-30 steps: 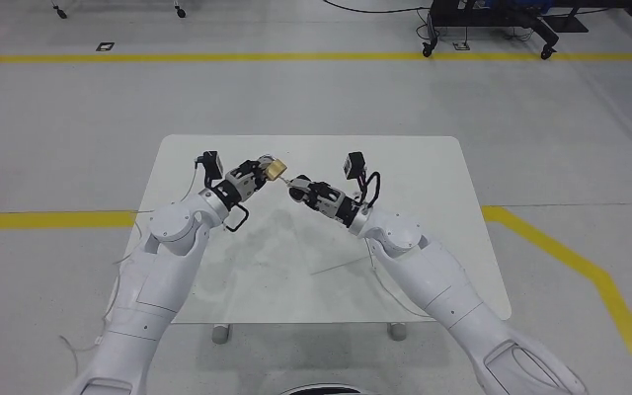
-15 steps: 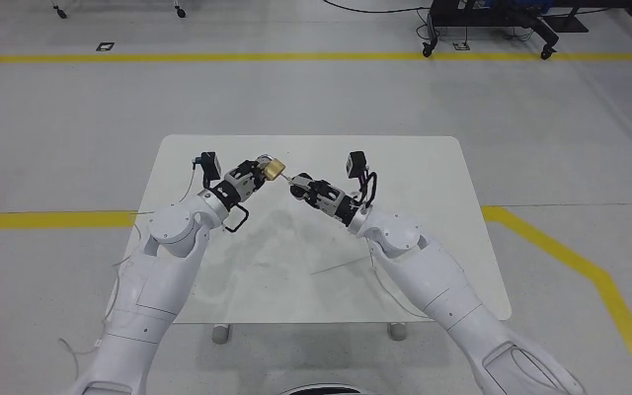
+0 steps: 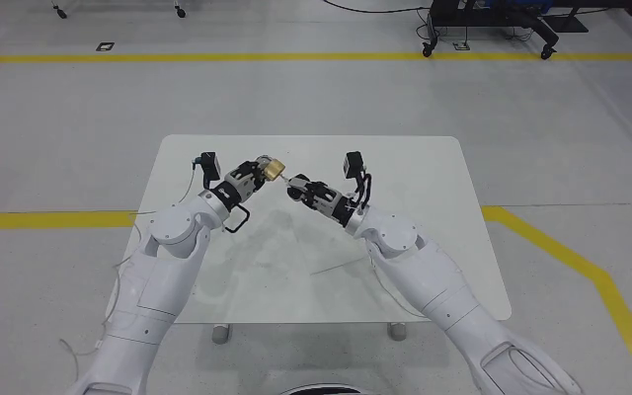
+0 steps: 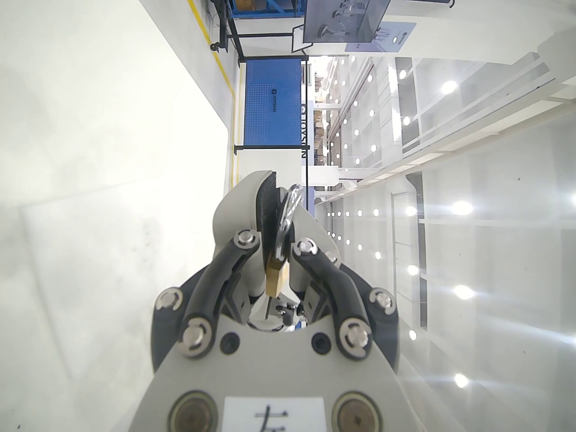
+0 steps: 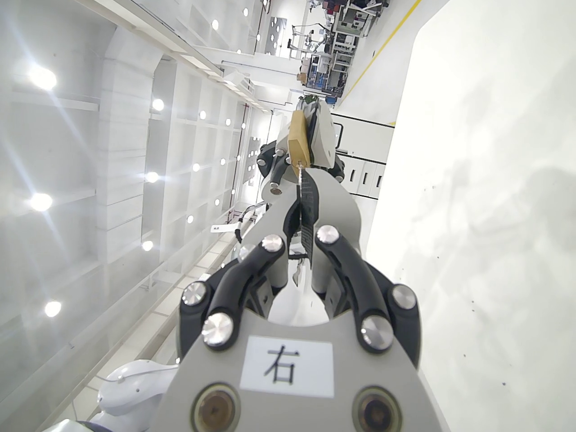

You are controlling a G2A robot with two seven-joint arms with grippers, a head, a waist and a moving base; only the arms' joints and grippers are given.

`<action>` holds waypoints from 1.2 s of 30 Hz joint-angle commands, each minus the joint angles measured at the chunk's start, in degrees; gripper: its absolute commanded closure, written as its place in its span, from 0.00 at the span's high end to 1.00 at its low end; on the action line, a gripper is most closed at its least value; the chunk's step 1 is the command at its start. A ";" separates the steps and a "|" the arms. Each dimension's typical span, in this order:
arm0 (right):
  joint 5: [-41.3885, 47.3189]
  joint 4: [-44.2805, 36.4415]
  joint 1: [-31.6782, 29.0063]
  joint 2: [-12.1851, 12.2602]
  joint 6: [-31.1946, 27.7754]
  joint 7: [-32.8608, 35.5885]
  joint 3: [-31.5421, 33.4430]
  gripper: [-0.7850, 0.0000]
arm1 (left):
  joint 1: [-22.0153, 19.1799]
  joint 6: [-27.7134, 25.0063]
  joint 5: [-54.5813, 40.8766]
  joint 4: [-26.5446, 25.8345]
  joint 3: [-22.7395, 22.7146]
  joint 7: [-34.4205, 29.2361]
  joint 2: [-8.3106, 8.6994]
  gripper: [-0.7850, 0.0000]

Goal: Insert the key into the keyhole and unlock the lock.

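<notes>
Above the far half of the white table, the left gripper stays clamped on the small brass padlock by its silver shackle. The right gripper, pinched tight on the thin silver key, has edged slightly closer, and the key tip touches the padlock's underside.

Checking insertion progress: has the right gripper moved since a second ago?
Yes, slightly: against the table edge, the right gripper crept toward the brass padlock.

Above the table, the left arm and right arm were glossy white, with rounded shells. The left gripper and right gripper — pale grey fingers, black linkages, silver screws — each carried a white label with one black character.
</notes>
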 commanded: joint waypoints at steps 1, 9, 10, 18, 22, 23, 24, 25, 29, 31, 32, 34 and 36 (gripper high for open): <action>-0.22 0.03 0.03 -0.10 0.16 -0.14 -0.07 0.00 | 0.17 -0.05 0.37 -0.22 0.03 0.10 0.01 0.00; -0.97 0.05 0.11 -0.43 0.49 -0.14 -0.08 0.00 | 0.59 0.02 1.02 -0.67 -0.12 0.29 0.01 0.00; -1.04 0.05 0.08 -0.45 0.54 -0.06 -0.03 0.00 | 0.54 0.07 1.12 -0.64 -0.22 0.25 0.03 0.00; 0.73 -0.20 -1.53 0.85 -0.30 10.73 3.50 0.00 | 0.08 -0.61 0.82 0.63 -2.25 -3.73 0.50 0.00; 0.62 -0.83 -2.26 1.48 -0.53 14.24 4.99 0.00 | 0.08 -0.61 0.82 0.63 -2.25 -3.73 0.50 0.00; 0.62 -0.83 -2.26 1.48 -0.53 14.24 4.99 0.00 | 0.08 -0.61 0.82 0.63 -2.25 -3.73 0.50 0.00; 0.62 -0.83 -2.26 1.48 -0.53 14.24 4.99 0.00 | 0.08 -0.61 0.82 0.63 -2.25 -3.73 0.50 0.00; 0.62 -0.83 -2.26 1.48 -0.53 14.24 4.99 0.00 | 0.21 -0.60 1.05 0.71 -2.22 -3.40 0.50 0.00; 0.98 -1.32 -2.59 1.46 -0.50 14.54 4.82 0.00 | 0.50 1.83 1.04 1.17 -0.80 -2.35 0.23 0.00; 1.16 -2.53 -3.39 1.65 -0.49 15.80 5.07 0.00 | 0.10 3.58 1.26 1.46 -0.17 -2.87 0.17 0.00; 0.37 -2.87 -3.65 1.80 0.00 15.87 5.27 0.00 | -0.22 4.39 1.51 1.48 0.00 -2.90 0.17 0.00; -0.56 -3.94 -4.18 1.97 1.68 16.01 5.28 0.00 | -0.68 6.29 0.90 1.63 0.31 -3.59 0.11 0.00; -1.30 -4.82 -4.52 2.10 3.38 16.52 5.09 0.00 | -1.42 7.99 0.88 1.79 0.43 -4.42 0.13 0.00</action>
